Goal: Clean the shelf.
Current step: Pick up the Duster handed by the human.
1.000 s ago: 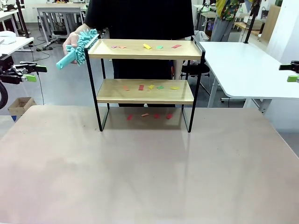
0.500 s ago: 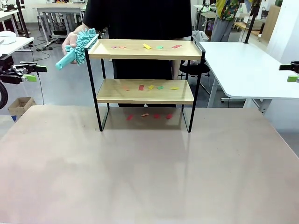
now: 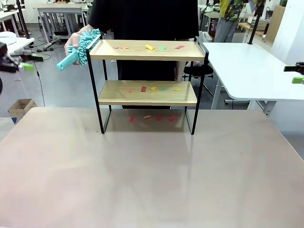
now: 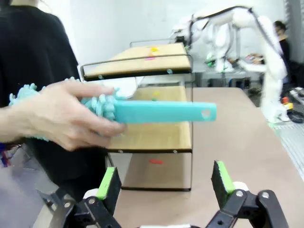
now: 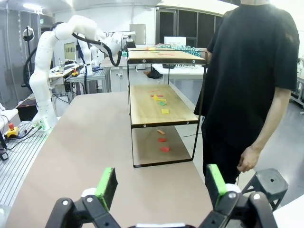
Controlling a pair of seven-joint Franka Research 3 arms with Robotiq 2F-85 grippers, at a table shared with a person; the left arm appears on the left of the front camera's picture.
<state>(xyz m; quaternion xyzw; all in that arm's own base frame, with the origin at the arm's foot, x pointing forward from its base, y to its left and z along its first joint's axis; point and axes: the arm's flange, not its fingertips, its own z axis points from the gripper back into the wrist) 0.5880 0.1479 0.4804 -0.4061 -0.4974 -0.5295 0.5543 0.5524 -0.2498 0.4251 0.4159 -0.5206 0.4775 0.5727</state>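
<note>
The shelf (image 3: pixel 147 56) stands at the table's far side, with small coloured paper scraps (image 3: pixel 149 47) on its top board, its lower board and the table beneath it. A person's hand (image 3: pixel 71 42) holds a teal fluffy duster (image 3: pixel 78 50) at the shelf's top left corner. In the left wrist view the duster's handle (image 4: pixel 161 111) points across the shelf (image 4: pixel 142 64), held out above my open left gripper (image 4: pixel 165 183). That left gripper (image 3: pixel 23 64) hovers at the far left, off the table. My right gripper (image 3: pixel 297 74) hangs at the far right edge, open (image 5: pixel 161 185), facing the shelf (image 5: pixel 164 114) end-on.
The brown table (image 3: pixel 152 171) in front of the shelf is bare. A white table (image 3: pixel 247 66) stands at the right, and a cardboard box (image 3: pixel 21 107) sits on the floor at the left. The person in black (image 5: pixel 251 71) stands behind the shelf.
My left gripper has risen a little and appears motion-blurred. The hand with the duster has stayed at the shelf's top left corner. The right gripper has not moved.
</note>
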